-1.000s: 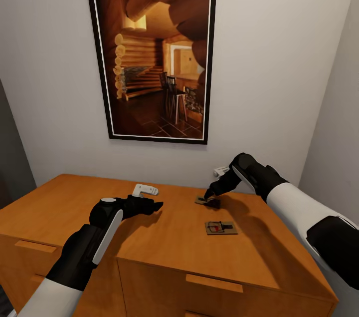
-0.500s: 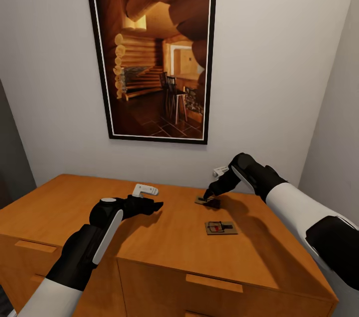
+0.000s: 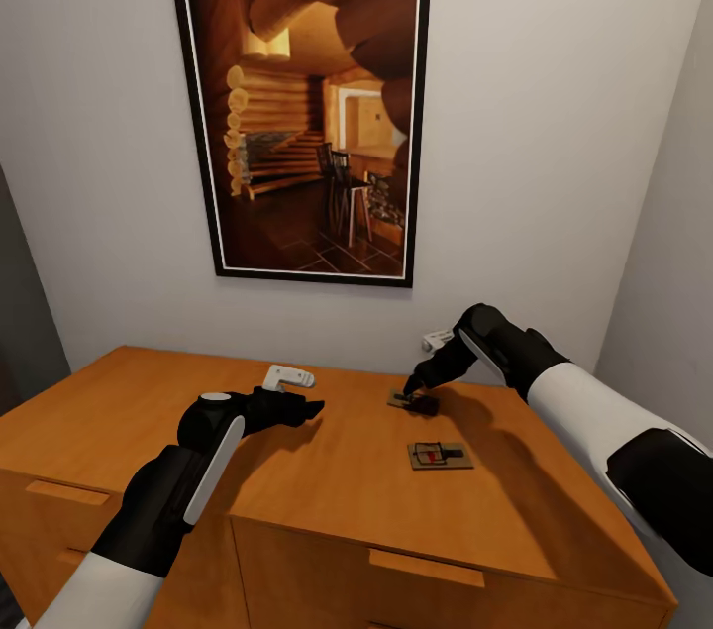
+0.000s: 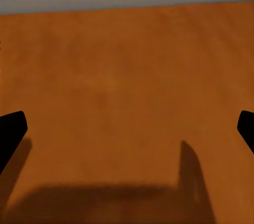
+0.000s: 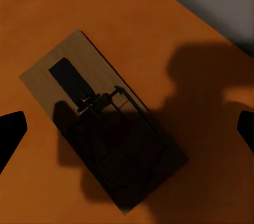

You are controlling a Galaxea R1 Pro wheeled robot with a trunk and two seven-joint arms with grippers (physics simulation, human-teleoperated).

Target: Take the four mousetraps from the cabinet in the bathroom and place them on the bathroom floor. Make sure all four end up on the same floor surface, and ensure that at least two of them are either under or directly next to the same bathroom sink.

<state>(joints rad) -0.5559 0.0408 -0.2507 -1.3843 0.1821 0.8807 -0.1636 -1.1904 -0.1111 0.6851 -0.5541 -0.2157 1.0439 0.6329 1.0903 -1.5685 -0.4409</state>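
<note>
Partly shadowed mousetrap (image 5: 103,121) under right end effector (image 3: 421,398)

Framed picture (image 3: 307,99) (log-cabin interior), wall (image 3: 555,114).

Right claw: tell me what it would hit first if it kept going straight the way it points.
The mousetrap on the cabinet top. The right claw is open and points down at it, one finger on each side.

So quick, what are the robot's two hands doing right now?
Left gripper: open, holding nothing, above the cabinet top.
Right gripper: open, fingers spread either side of a mousetrap, not gripping it yet.
</note>
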